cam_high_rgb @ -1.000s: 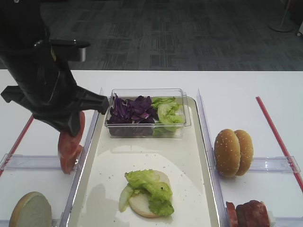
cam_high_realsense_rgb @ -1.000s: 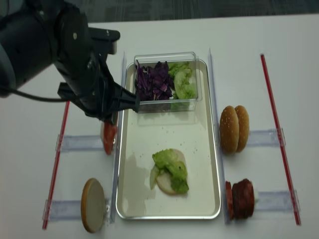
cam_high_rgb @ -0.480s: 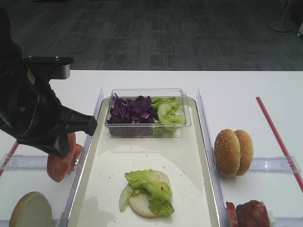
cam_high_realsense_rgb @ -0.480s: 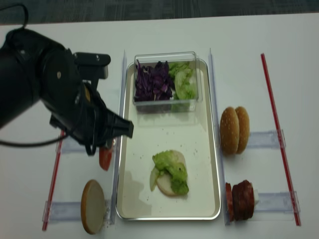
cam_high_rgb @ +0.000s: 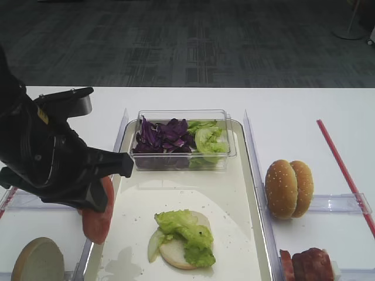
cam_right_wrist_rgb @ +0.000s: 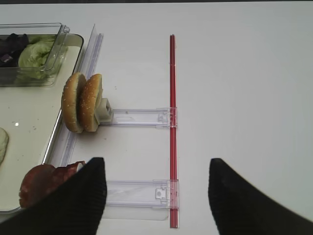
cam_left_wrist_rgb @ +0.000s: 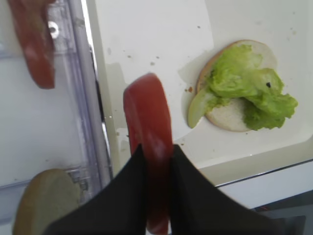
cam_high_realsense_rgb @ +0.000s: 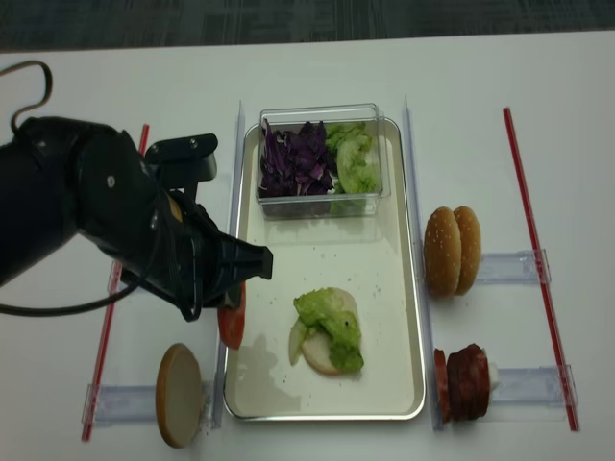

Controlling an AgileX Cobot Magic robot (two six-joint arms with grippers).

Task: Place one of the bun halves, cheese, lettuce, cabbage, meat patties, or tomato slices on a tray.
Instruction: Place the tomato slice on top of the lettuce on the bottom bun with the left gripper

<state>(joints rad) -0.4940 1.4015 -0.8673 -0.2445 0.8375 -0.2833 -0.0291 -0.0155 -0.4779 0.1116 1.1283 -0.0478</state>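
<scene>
One tomato slice (cam_left_wrist_rgb: 146, 132) is pinched on edge between the clenched fingers of the left tool (cam_left_wrist_rgb: 155, 171), standing upright over the left rim of the tray (cam_high_rgb: 234, 222). In the high views the slice (cam_high_rgb: 98, 215) hangs just below the dark bulk of the left arm, straddling the tray's long edge. Beyond the tool tips and to their right, on the tray, lies a pale bun half (cam_left_wrist_rgb: 234, 110) with its cut face up and lettuce (cam_left_wrist_rgb: 244, 83) draped across it, apart from the held slice. To the tool's left, outside the tray, another tomato slice (cam_left_wrist_rgb: 33, 44) stands in a clear plastic rail (cam_left_wrist_rgb: 88, 98), and a second pale bun half (cam_left_wrist_rgb: 44, 200) sits nearer the wrist. At the far end of the tray from the tool, a clear tub (cam_high_rgb: 183, 140) holds purple cabbage (cam_high_rgb: 161, 136) on one side and more lettuce on the other.

The right tool (cam_right_wrist_rgb: 154, 191) hangs with its fingers spread wide and nothing between them, above the white surface (cam_right_wrist_rgb: 244, 98). To its left stand two sesame bun halves (cam_right_wrist_rgb: 82, 102) on edge, touching, and nearer it the dark meat patties (cam_right_wrist_rgb: 41, 183). A red strip (cam_right_wrist_rgb: 172, 127) runs ahead between the fingers.
</scene>
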